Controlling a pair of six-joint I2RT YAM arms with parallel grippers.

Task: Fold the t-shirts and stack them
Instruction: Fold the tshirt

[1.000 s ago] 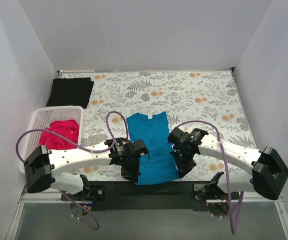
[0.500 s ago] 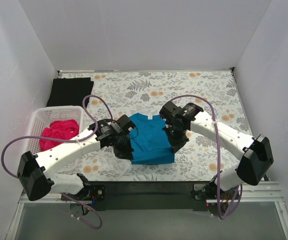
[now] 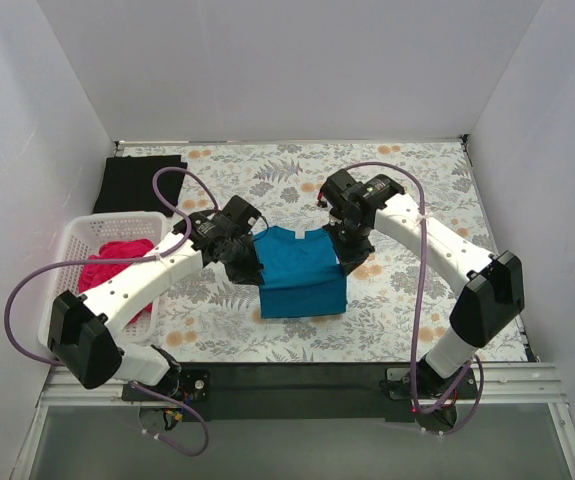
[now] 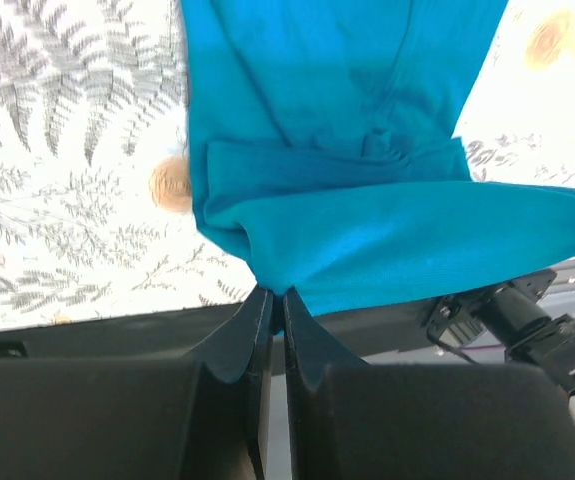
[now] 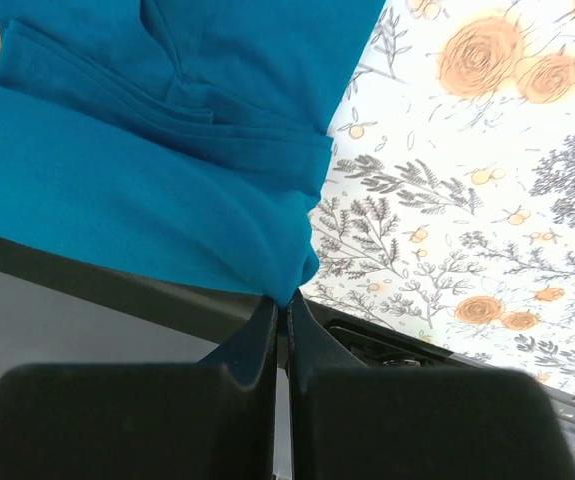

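The teal-blue t-shirt [image 3: 302, 272] lies mid-table, its near half folded over toward the collar. My left gripper [image 3: 248, 268] is shut on the shirt's left hem corner [image 4: 272, 280]. My right gripper [image 3: 349, 256] is shut on the right hem corner [image 5: 292, 285]. Both hold the hem a little above the shirt's upper part [image 4: 337, 90], which also shows in the right wrist view [image 5: 227, 70]. The magenta-pink t-shirt [image 3: 117, 265] lies crumpled in the white mesh basket [image 3: 75, 238] at the left. The black t-shirt [image 3: 143, 183] lies folded at the far left corner.
The floral table covering [image 3: 417, 200] spans the table. White walls close in the left, right and far sides. A black strip [image 3: 297, 378] with the arm bases runs along the near edge.
Both grippers have carried the teal shirt's hem away from the near edge toward the collar, folding the shirt in half. Both arms have stretched farther over the table.
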